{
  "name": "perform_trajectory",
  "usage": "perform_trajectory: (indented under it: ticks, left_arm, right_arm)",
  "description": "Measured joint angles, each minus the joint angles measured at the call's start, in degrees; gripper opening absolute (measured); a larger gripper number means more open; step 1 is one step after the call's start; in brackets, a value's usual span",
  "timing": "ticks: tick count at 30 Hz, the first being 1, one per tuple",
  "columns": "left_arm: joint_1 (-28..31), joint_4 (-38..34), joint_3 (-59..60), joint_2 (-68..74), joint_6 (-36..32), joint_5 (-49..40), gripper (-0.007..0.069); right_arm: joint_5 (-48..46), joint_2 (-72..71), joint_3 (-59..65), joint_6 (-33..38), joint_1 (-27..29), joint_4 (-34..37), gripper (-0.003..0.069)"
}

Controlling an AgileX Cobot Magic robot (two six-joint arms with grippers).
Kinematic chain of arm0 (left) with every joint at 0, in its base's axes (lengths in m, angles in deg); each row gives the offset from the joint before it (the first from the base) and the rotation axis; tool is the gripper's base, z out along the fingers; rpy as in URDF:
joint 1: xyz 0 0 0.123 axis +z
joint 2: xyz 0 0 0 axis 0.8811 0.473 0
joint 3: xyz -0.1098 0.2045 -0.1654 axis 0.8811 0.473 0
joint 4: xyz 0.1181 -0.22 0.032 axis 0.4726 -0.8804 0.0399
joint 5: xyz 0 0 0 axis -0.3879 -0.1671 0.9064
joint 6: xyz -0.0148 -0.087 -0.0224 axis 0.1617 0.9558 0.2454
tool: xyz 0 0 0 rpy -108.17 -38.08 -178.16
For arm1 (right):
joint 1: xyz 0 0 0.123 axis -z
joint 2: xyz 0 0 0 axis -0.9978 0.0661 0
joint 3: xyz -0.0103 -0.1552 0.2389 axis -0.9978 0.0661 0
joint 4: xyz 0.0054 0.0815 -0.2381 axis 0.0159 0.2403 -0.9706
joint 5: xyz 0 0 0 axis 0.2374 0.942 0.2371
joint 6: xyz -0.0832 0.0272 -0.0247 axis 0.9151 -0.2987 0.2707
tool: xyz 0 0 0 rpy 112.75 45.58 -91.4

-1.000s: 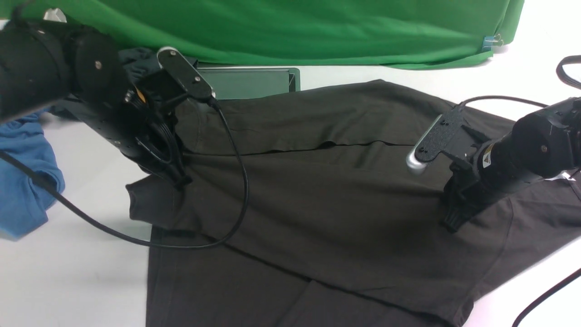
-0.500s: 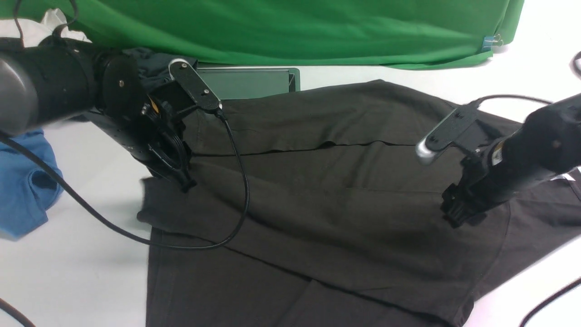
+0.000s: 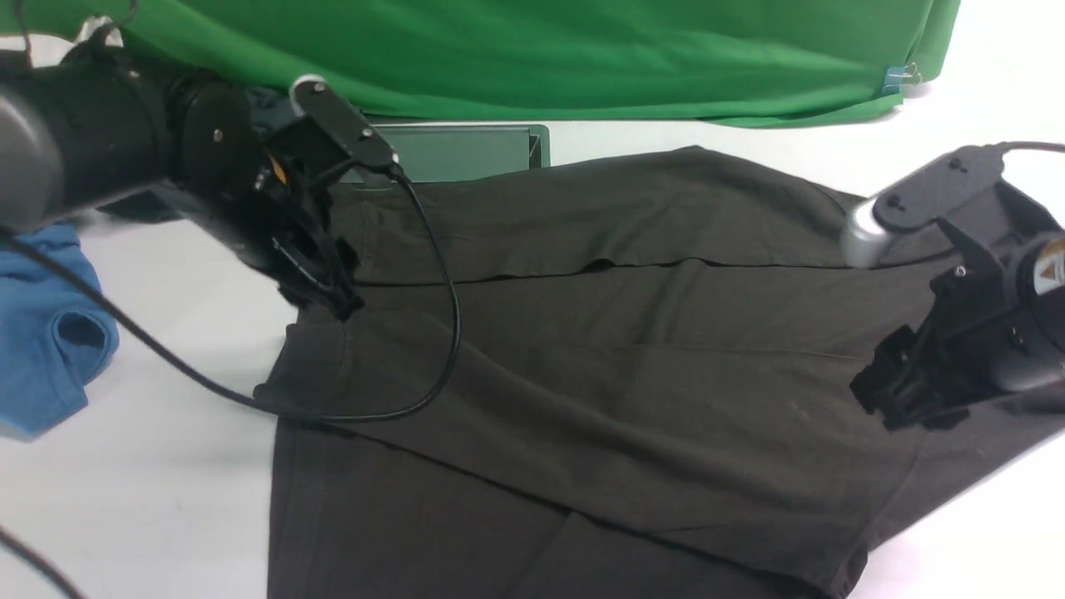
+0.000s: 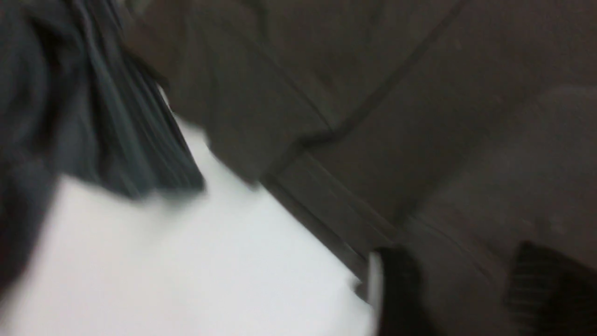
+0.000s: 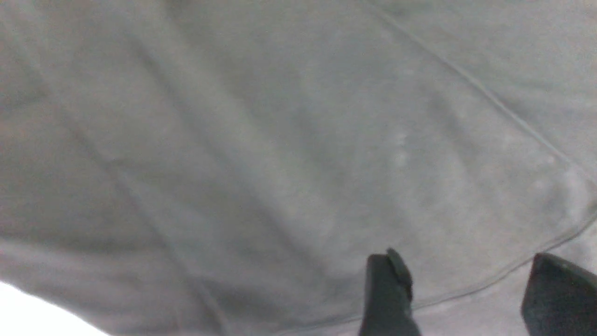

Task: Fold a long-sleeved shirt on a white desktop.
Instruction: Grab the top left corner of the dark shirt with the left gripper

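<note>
Front view | shirt (image 3: 599, 391): flap released, one long fold lies down | left fingers (image 5: 471, 289) | right fingers parted, empty

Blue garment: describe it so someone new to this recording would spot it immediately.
In the front view, start at the white desktop and go to its left edge. There lies the crumpled bright blue garment, its round opening showing, the only blue clothing beside the dark shirt.
</note>
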Motion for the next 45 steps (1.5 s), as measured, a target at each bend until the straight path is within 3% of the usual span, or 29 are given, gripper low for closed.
perform_trajectory:
  ticks: [1,3,6,8,17,20,30,36,42,45]
  left_arm:
    - [0.32,0.66,-0.69,1.7,-5.95,0.98,0.0188]
    - [0.83,2.4,-1.36,4.46,-14.06,2.39,0.012]
    - [1.67,3.44,-1.48,7.5,-18.87,5.04,0.0104]
    - [2.06,4.0,-1.48,9.27,-19.91,7.03,0.0132]
    - [2.19,5.57,-1.6,11.65,-21.09,18.38,0.0414]
    - [2.19,7.6,-1.62,12.7,-23.63,18.37,0.0442]
    - [2.19,8.49,-1.62,13.66,-28.18,16.93,0.0432]
    - [2.19,8.65,-1.62,14.82,-28.81,21.17,0.0401]
    - [2.19,9.29,-1.62,15.48,-28.92,24.22,0.0277]
    - [2.19,12.67,-1.62,15.52,-28.92,25.24,0.017]
  right_arm:
    - [0.39,-0.69,0.07,0.12,-0.93,0.14,0.0372]
    - [1.06,-1.17,0.14,0.53,-2.42,0.21,0.0373]
    - [1.56,-1.23,0.37,1.41,-3.95,0.27,0.0373]
    - [1.88,-1.23,0.44,1.79,-4.44,0.48,0.0371]
    - [4.27,-1.23,0.44,2.9,-4.52,0.64,0.037]
    - [4.35,-1.23,0.44,2.95,-4.52,0.64,0.037]
    - [4.4,-1.23,0.44,3.06,-4.52,0.64,0.037]
    - [4.45,-1.23,0.44,3.06,-4.52,0.64,0.037]
    - [4.58,-1.23,0.44,3.06,-4.52,0.64,0.0368]
    - [4.58,-1.23,0.44,3.06,-4.52,0.64,0.0367]
